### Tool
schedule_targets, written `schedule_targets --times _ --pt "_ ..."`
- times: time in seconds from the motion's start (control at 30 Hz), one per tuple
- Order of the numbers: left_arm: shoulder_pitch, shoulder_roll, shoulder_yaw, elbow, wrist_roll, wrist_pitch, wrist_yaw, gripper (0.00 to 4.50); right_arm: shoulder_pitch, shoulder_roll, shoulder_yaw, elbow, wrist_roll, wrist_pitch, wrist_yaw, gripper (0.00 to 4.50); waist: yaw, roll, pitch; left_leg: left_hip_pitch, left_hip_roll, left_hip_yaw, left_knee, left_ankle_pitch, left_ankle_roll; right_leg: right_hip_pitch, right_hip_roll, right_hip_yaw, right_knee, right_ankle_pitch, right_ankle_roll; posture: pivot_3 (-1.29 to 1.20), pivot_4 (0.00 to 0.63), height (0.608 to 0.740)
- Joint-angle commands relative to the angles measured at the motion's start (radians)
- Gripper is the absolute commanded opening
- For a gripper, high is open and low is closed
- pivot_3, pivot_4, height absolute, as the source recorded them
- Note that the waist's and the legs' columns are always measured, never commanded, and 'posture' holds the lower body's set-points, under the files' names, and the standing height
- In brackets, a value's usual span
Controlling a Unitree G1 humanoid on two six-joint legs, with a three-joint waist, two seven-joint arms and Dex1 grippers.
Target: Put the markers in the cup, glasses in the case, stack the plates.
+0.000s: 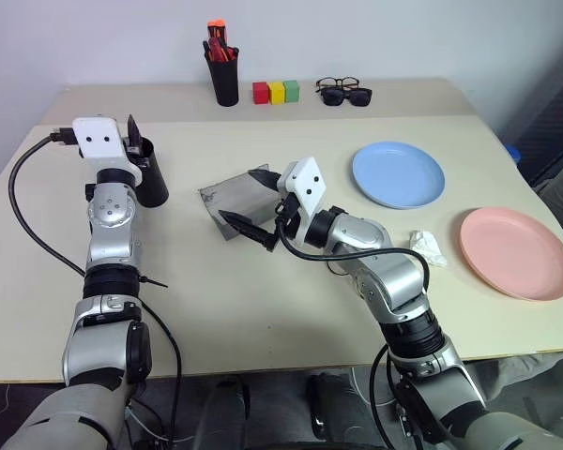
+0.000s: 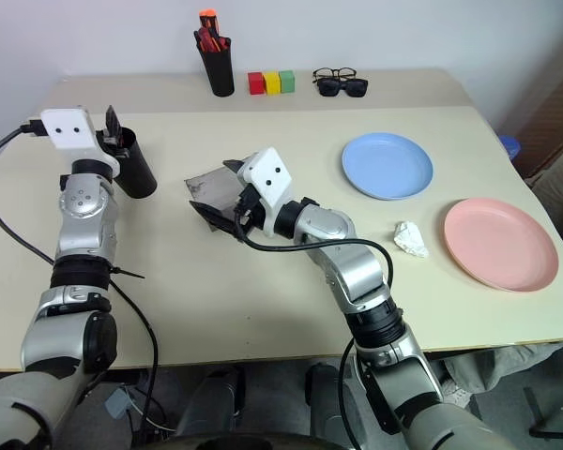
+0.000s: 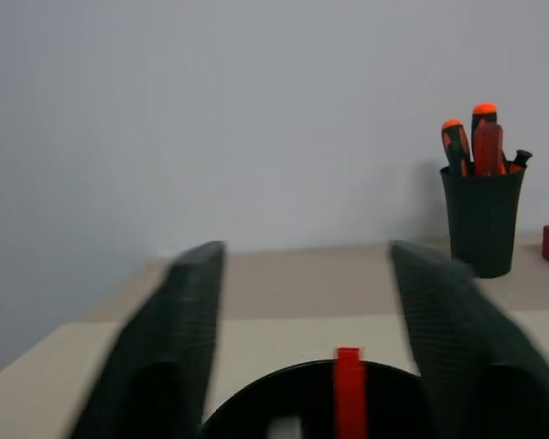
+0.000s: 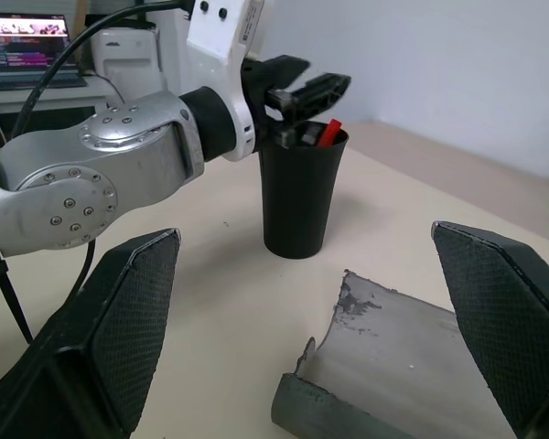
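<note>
The wide black cup [image 1: 152,183] stands at the table's left, with a red-capped marker [image 3: 348,393] upright inside it. My left gripper [image 1: 136,139] hovers just over the cup's rim, its fingers [image 3: 178,329] apart and empty. The grey case [image 1: 227,199] lies open in the middle. My right gripper [image 1: 239,195] is open and well clear of the case. The wire-framed glasses [image 1: 336,84] rest at the back beside black sunglasses [image 1: 349,97]. On the right, the light blue plate [image 1: 398,174] and the pink plate [image 1: 516,251] lie apart.
A slim black pen cup [image 1: 225,80] holding orange- and red-handled screwdrivers stands at the back. Red, yellow and green blocks [image 1: 276,91] sit next to it. A crumpled white scrap [image 1: 429,247] lies between the right arm and the pink plate.
</note>
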Motion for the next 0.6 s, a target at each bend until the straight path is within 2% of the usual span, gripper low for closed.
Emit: schedule_targets --times 0.03,0.17,0.27,0.33,0.43,0.53,0.6 --pt "-0.007 0.001 0.015 -0.098 -0.035 -0.009 -0.020 2.89 -0.008 -0.004 -0.008 -0.047 0.008 -0.008 0.002 4.50 0.000 0.000 0.000 0.000 0.000 0.000 0.000 0.000 0.000 0.000 0.000 0.000 0.000 0.000 0.000 0.00 0.150 0.740" --pt "0.030 0.004 -0.057 -0.304 -0.162 0.088 -0.279 2.89 -0.004 -0.045 -0.033 -0.064 0.012 0.002 0.009 4.50 -0.001 0.000 0.000 0.000 0.000 0.000 0.000 0.000 0.000 0.000 0.000 0.000 0.000 0.000 0.000 0.00 0.150 0.740" --pt "0.102 0.067 -0.160 -0.481 -0.257 0.331 -0.517 3.71 0.006 -0.126 -0.054 -0.070 -0.004 -0.008 0.039 4.50 -0.001 0.000 0.000 0.000 0.000 0.000 0.000 0.000 0.000 0.000 0.000 0.000 0.000 0.000 0.000 0.00 0.150 0.740" --pt "0.145 0.127 -0.243 -0.566 -0.262 0.493 -0.622 4.41 0.023 -0.197 -0.064 -0.080 -0.009 -0.018 0.080 4.50 -0.004 0.000 0.000 0.000 0.000 0.000 0.000 0.000 0.000 0.000 0.000 0.000 0.000 0.000 0.000 0.00 0.150 0.740" --pt "0.171 0.178 -0.348 -0.621 -0.232 0.672 -0.695 4.41 0.055 -0.307 -0.073 -0.099 0.003 -0.028 0.155 4.50 -0.004 0.001 0.001 0.000 0.000 0.000 0.000 0.000 0.000 0.000 0.000 0.000 0.000 0.000 0.000 0.00 0.150 0.740" --pt "0.176 0.191 -0.432 -0.640 -0.216 0.792 -0.756 4.41 0.089 -0.402 -0.093 -0.099 0.007 -0.044 0.223 4.50 -0.006 0.001 0.001 0.000 0.000 0.000 0.000 0.000 0.000 0.000 0.001 0.000 0.000 0.000 0.000 0.00 0.150 0.740" --pt "0.155 0.172 -0.461 -0.602 -0.179 0.838 -0.732 4.41 0.098 -0.432 -0.108 -0.077 -0.004 -0.061 0.225 4.50 -0.007 0.001 0.001 0.000 0.000 0.000 0.000 0.000 0.001 0.000 0.001 0.001 0.000 0.000 0.000 0.00 0.150 0.740"
